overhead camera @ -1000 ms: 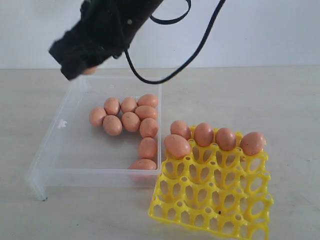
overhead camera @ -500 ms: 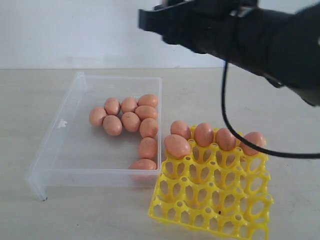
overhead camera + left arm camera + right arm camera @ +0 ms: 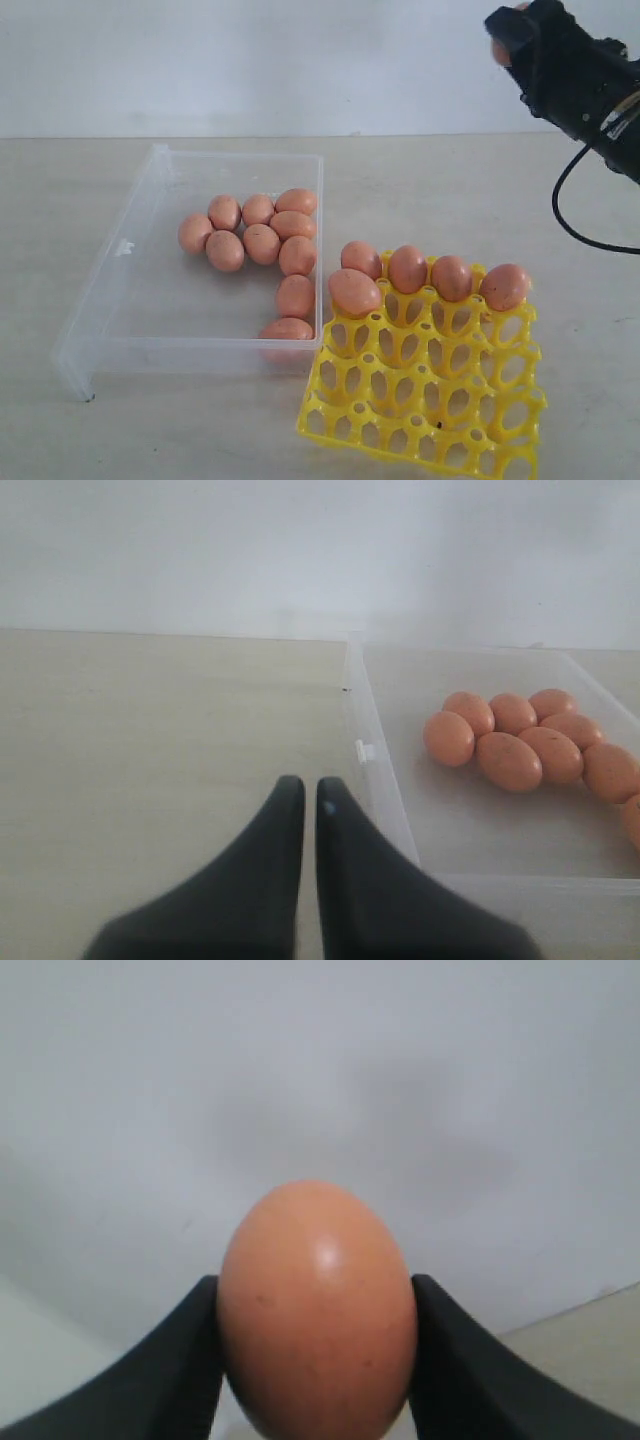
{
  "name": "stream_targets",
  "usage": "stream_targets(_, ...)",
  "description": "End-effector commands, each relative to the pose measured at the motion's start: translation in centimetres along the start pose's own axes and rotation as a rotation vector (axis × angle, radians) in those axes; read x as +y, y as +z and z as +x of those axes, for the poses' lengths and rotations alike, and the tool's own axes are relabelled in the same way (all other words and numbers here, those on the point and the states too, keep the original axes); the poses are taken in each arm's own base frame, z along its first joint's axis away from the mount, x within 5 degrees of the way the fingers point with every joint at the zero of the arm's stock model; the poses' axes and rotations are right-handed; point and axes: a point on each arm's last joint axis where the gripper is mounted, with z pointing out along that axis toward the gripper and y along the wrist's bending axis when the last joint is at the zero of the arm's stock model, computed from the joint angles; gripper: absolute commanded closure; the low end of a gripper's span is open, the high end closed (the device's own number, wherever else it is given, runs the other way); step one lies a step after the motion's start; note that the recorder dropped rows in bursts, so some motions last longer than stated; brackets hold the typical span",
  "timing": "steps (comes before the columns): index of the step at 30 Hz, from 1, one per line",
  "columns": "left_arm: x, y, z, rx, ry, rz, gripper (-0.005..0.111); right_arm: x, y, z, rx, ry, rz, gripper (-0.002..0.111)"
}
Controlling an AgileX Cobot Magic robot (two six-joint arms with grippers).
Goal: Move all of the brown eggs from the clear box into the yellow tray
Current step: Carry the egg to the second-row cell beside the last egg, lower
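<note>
- Right now the right pincer (image 3: pixel 507 40) clamps one brown egg (image 3: pixel 316 1305) between its two fingers, its jaws spread to the egg's width and the shell touching both.
- Well below the pincer sits the yellow tray (image 3: pixel 400 400). Five seated eggs (image 3: pixel 407 268) are there, four along one edge row and a fifth in the next row.
- Doing this step well likely means centring the egg over a bare cup beside those and descending slowly. The jaws should part only once the shell is seated, so it neither drops nor knocks a neighbour.
- Farther off, beyond the tray, the clear box (image 3: pixel 120 270) holds ten loose eggs (image 3: pixel 262 243).
- Farthest away, the left pincer (image 3: pixel 303 802) is closed on nothing, near the box's outer wall.
</note>
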Motion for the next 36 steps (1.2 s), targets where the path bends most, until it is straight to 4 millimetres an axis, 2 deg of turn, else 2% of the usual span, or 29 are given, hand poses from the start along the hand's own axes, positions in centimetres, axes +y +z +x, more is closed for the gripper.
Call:
stream_targets(1, 0.0, 0.0, 0.0, -0.006, -0.001, -0.002, 0.103, -2.4, 0.6, 1.3, 0.461, -0.054, -0.249, 0.108)
stream_targets(3, 0.0, 0.0, 0.0, -0.006, -0.001, -0.002, 0.103, -3.2, 0.6, 2.1, 0.585, -0.113, -0.268, 0.108)
stream_targets(7, 0.0, 0.0, 0.0, -0.006, -0.001, -0.002, 0.103, -3.7, -0.3, 3.7, 0.758, -0.194, -0.303, 0.108)
stream_targets(12, 0.0, 0.0, 0.0, -0.006, -0.001, -0.002, 0.103, -3.7, -0.8, 4.5, 0.849, -0.274, -0.344, 0.108)
stream_targets(14, 0.0, 0.0, 0.0, -0.006, -0.001, -0.002, 0.103, -3.9, -0.8, 5.5, 0.915, -0.333, -0.309, 0.108)
stream_targets(22, 0.0, 0.0, 0.0, -0.006, -0.001, -0.002, 0.103, -2.6, -0.6, 10.0, 1.114, -0.549, -0.340, 0.108)
stream_targets(27, 0.0, 0.0, 0.0, -0.006, -0.001, -0.002, 0.103, -2.9, -0.2, 10.5, 1.119, -0.608, -0.273, 0.108)
stream_targets(36, 0.0, 0.0, 0.0, -0.006, -0.001, -0.002, 0.103, -3.3, 0.0, 10.4, 1.115, -0.604, -0.202, 0.108)
